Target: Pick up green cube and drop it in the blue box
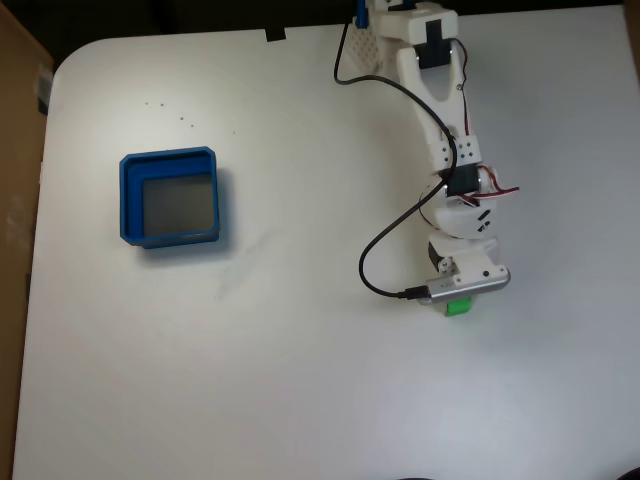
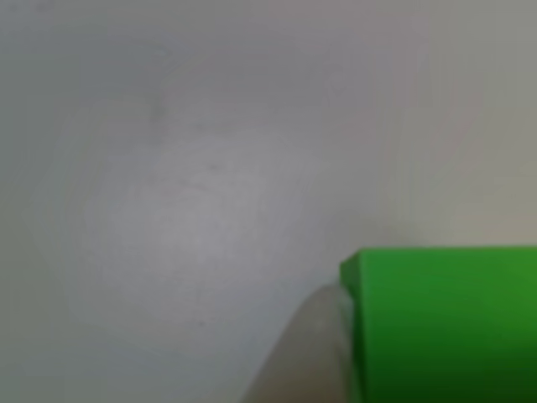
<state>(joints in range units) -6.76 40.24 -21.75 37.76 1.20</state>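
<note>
Gripper point(image 1: 458, 303) aperture narrow; one pale fingertip point(image 2: 315, 353) touches small bright green solid cube point(image 2: 445, 323). Risk: off-centre contact, cube slips aside.

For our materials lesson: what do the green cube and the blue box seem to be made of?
Green cube: probably plastic or painted wood; the even, matte, saturated colour and crisp edges leave it open. Blue box: likely moulded plastic, with uniform blue walls and a slight sheen; its dull grey floor could be a separate insert.

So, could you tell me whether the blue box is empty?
Empty: the blue box shows a bare grey floor; the green cube sits under the gripper.
</note>
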